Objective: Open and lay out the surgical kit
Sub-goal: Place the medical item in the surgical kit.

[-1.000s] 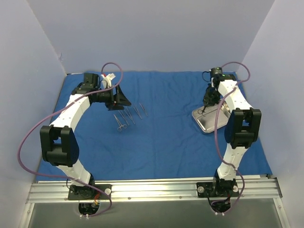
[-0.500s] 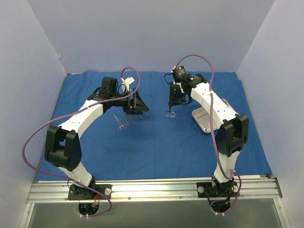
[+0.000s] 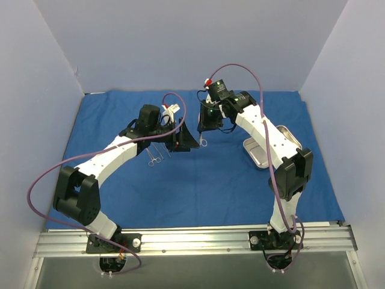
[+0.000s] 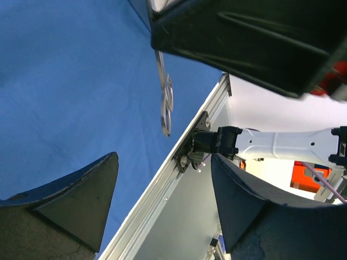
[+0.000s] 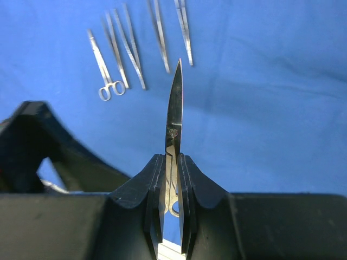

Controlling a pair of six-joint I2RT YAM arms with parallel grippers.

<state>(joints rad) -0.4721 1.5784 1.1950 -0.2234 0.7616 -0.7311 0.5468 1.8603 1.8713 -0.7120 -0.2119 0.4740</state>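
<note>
- The blue cloth lies opened flat across the table, so I judge the unwrapping done and the laying-out under way.
- Left of centre, a row of thin instruments rests on the cloth, side by side with their tips pointing to the far side.
- My left gripper hangs just right of that row with its jaws spread wide and nothing in them. It faces the ring handles of the scissors, which hang in front of it without touching either finger.
- My right gripper is clenched on the scissors at their middle and holds them off the cloth at centre. The blades point out past my fingertips toward the row.
- At the right the steel tray sits on the cloth, partly hidden by my right arm. I cannot tell whether anything is left in it.
- This looks like either a hand-over to my left gripper or a direct placement, and I cannot tell which. Either way, the scissors need to go down parallel to the row, just right of it, without knocking the pieces already laid.
</note>
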